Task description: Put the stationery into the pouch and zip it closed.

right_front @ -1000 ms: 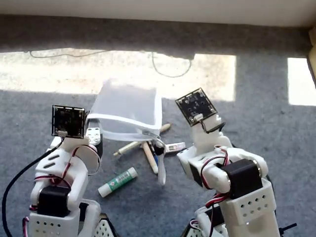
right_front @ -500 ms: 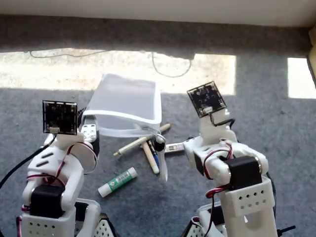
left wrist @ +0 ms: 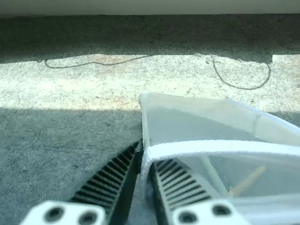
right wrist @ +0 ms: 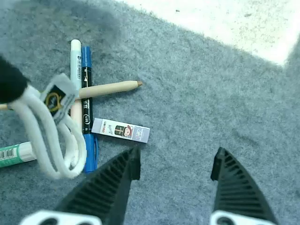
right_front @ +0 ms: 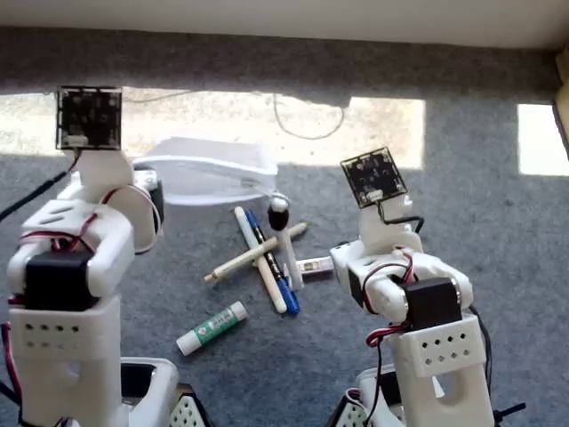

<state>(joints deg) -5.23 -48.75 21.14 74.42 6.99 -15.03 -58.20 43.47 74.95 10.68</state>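
Note:
My left gripper point(left wrist: 143, 164) is shut on one corner of the white mesh pouch point(left wrist: 211, 136), holding it off the carpet. In the high view the pouch point(right_front: 209, 171) hangs near the left arm, and its zipper pull, a black bead with a white cord loop point(right_front: 284, 240), dangles over the stationery. A white pen point(right_front: 258, 258), a blue pen point(right_front: 271, 262), a beige pencil point(right_front: 253, 252), a small printed eraser point(right_front: 316, 264) and a glue stick point(right_front: 212, 326) lie on the carpet. My right gripper point(right wrist: 176, 183) is open above bare carpet, next to the eraser point(right wrist: 120, 130) and the cord loop point(right wrist: 51, 136).
Grey carpet covers the floor, with a bright sunlit band point(right_front: 356, 133) at the back. A thin cable point(right_front: 307, 133) lies across that band. Open carpet stretches to the right of the right arm.
The left arm has risen and drawn back, lifting the pouch off the pens it covered. The zipper cord now hangs over them. The right arm shifted slightly right, then stayed put.

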